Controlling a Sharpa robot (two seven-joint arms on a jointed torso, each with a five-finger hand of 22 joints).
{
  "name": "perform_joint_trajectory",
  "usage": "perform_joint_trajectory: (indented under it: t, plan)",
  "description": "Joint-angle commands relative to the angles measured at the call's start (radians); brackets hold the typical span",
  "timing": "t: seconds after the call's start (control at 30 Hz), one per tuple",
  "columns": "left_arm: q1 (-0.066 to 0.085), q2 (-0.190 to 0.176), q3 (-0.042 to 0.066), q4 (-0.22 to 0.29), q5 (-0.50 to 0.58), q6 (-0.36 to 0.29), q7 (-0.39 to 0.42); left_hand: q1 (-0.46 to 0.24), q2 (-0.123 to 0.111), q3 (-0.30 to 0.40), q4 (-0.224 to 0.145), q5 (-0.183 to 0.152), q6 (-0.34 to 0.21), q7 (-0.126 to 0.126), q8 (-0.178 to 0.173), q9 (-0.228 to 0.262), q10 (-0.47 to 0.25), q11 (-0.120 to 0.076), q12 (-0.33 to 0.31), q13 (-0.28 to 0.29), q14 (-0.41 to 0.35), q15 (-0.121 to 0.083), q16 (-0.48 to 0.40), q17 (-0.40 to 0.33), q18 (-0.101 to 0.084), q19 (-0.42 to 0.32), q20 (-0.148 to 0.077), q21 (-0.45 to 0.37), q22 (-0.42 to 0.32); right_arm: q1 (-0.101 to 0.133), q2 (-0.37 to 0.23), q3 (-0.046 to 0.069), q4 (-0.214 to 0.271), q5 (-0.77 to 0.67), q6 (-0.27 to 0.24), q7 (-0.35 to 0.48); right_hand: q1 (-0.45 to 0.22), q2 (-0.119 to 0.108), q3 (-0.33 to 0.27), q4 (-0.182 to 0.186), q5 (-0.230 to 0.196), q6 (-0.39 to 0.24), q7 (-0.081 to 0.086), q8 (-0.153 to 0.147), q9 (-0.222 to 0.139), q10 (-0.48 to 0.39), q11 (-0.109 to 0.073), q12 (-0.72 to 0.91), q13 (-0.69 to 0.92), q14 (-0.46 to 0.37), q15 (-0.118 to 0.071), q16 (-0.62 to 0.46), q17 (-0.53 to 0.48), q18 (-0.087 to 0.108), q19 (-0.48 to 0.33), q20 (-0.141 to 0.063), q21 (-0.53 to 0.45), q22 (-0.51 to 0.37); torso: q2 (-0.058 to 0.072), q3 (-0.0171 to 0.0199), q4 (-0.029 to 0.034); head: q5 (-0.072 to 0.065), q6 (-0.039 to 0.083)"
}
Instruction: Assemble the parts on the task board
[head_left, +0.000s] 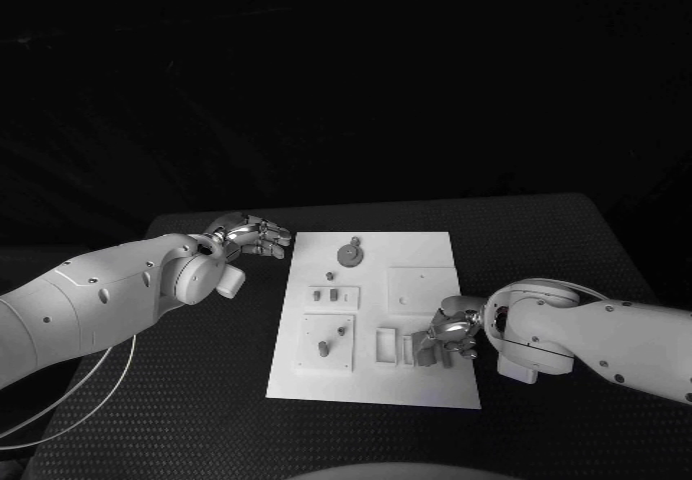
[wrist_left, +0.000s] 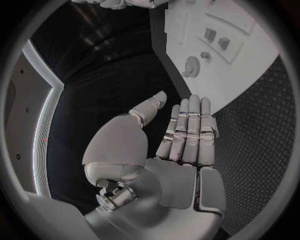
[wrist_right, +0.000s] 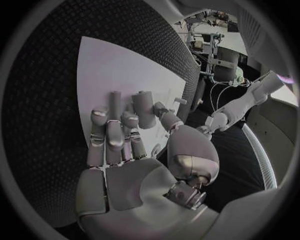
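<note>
Right hand (head_left: 453, 335) low over task board (head_left: 418, 255), fingers curled around a grey piece

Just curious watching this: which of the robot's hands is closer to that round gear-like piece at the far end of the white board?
Left. The left hand hovers beside the board's far corner, near the gear piece; the right hand is over the board's near end.

A robotics lab: a black textured bench (head_left: 577, 240) carries a white task board (head_left: 418, 250), with a dark backdrop behind it toward twelve o'clock.
</note>
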Motion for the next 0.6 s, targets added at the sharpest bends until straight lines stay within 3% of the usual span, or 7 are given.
perform_joint_trajectory:
  t: [0.03, 0.27, 0.6]
  plan:
    - [0.001, 0.001, 0.001, 0.001, 0.005, 0.012, 0.009, -0.009, -0.003, 0.001, 0.007, 0.005, -0.007, -0.002, 0.006, 0.0, -0.003, 0.002, 0.001, -0.001, -0.001, 0.006, -0.006, 0.002, -0.001, -0.007, 0.003, 0.003, -0.002, 0.009, -0.006, 0.0, 0.011, 0.015, -0.016, -0.016, 0.018, 0.032, -0.001, -0.003, 0.002, 0.025, 0.016, 0.003, 0.006, 0.005, -0.002, 0.005, -0.002, 0.019, -0.013, -0.001, 0.003, 0.023, 0.003, 0.004, 0.005, 0.016, 0.0, -0.0004, 0.0001, -0.002, 0.001]
    - [0.001, 0.001, 0.0, 0.001, 0.005, 0.012, 0.007, -0.01, -0.003, 0.001, 0.007, 0.005, -0.007, -0.002, 0.006, 0.0, -0.003, 0.002, 0.001, -0.001, -0.001, 0.006, -0.006, 0.002, -0.001, -0.008, 0.003, 0.003, -0.001, 0.024, -0.015, 0.0, 0.027, 0.024, -0.019, -0.019, 0.006, 0.021, 0.001, -0.001, 0.002, 0.029, 0.015, 0.0, 0.003, 0.007, -0.003, 0.006, -0.005, 0.022, -0.015, -0.001, 0.006, 0.023, 0.005, 0.003, 0.005, 0.016, 0.0, -0.0003, 0.0005, -0.003, 0.001]
    - [0.001, -0.001, 0.0, 0.002, 0.005, 0.01, 0.006, -0.01, -0.003, 0.002, 0.006, 0.006, -0.007, -0.003, 0.006, 0.0, -0.003, 0.002, 0.001, -0.001, -0.001, 0.006, -0.007, 0.004, -0.001, -0.008, 0.003, 0.003, -0.001, 0.026, 0.012, 0.001, 0.024, 0.127, -0.033, -0.019, -0.004, 0.008, 0.005, 0.005, 0.002, 0.034, 0.013, -0.003, 0.0, 0.008, -0.004, 0.006, -0.008, 0.026, -0.016, -0.002, 0.01, 0.023, 0.008, 0.002, 0.005, 0.015, 0.0, -0.0006, 0.0006, 0.0, 0.0]
